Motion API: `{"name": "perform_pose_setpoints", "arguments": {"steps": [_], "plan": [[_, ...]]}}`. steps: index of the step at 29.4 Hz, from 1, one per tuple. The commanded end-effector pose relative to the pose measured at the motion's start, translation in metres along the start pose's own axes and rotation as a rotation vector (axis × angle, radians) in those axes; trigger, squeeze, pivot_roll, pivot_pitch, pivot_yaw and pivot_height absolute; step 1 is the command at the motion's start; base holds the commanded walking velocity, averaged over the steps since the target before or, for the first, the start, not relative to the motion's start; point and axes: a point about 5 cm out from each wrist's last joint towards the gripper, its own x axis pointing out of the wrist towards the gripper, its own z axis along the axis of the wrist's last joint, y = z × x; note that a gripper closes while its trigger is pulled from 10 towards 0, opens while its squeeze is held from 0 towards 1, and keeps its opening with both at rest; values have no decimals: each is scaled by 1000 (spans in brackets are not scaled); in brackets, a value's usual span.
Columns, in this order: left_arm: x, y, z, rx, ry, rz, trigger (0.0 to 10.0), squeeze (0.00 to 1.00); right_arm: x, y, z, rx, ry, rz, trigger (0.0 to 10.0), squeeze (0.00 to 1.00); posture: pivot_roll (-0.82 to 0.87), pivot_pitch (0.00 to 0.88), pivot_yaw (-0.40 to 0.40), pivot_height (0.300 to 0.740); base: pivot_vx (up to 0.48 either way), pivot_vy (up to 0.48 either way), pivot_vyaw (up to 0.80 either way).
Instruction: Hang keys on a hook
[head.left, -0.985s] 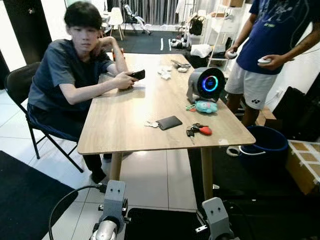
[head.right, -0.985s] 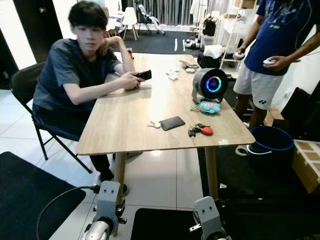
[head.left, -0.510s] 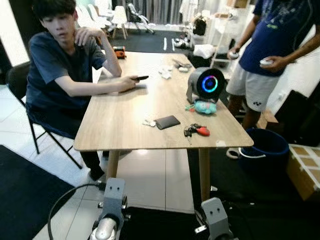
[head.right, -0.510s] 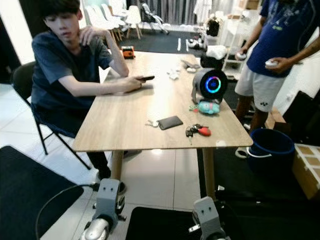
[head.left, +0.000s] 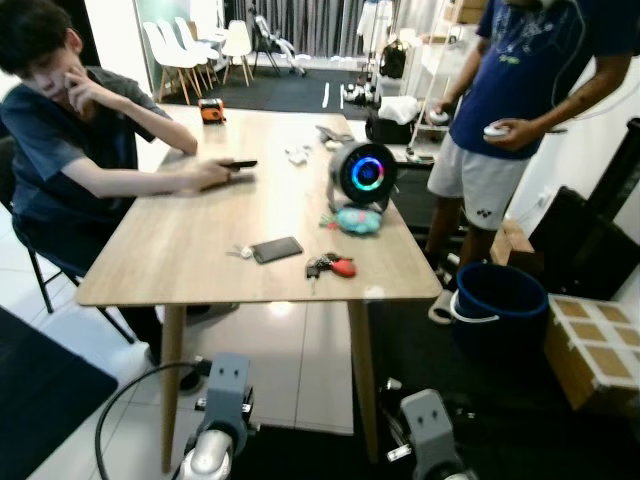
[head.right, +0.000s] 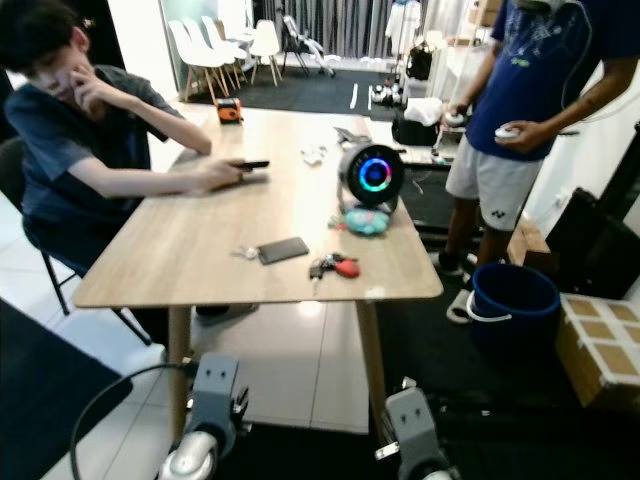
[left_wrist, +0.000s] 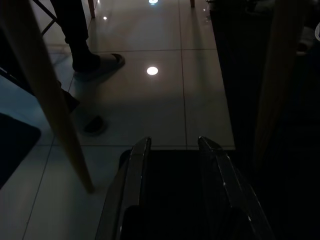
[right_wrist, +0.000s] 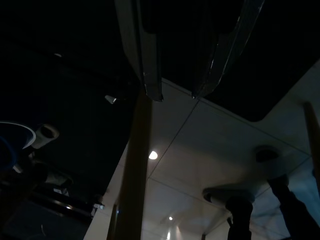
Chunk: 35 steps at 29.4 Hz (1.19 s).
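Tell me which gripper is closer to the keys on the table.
Right, narrowly. The keys lie near the table's front edge. The right gripper hangs low, almost under them; the left gripper hangs low too, further toward the table's left side.

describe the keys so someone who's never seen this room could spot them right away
Find the long wooden table and follow it to its near right end. The keys lie flat there, between the dark phone and the teal plush toy. Their red fob sets them apart.

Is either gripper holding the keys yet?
No: the keys lie on the wooden table beside the dark phone, both arms hanging low.
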Motion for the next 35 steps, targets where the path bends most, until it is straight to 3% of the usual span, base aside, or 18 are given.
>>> {"name": "perform_pose_setpoints", "arguments": {"steps": [1, 14, 35], "plan": [[-2, 1, -7, 16, 23, -2, 10000, 0, -5, -6, -8, -3, 36, -15, 10000, 0, 2, 96, -7, 740, 0, -416, 0], [-2, 1, -7, 19, 22, -1, 10000, 0, -5, -5, -9, 1, 36, -19, 10000, 0, 2, 98, -2, 740, 77, -397, 0], [-2, -8, 4, 52, -35, -48, 10000, 0, -3, -3, -4, -2, 15, -15, 10000, 0, 3, 100, 0, 740, 0, 0, 0]]}}
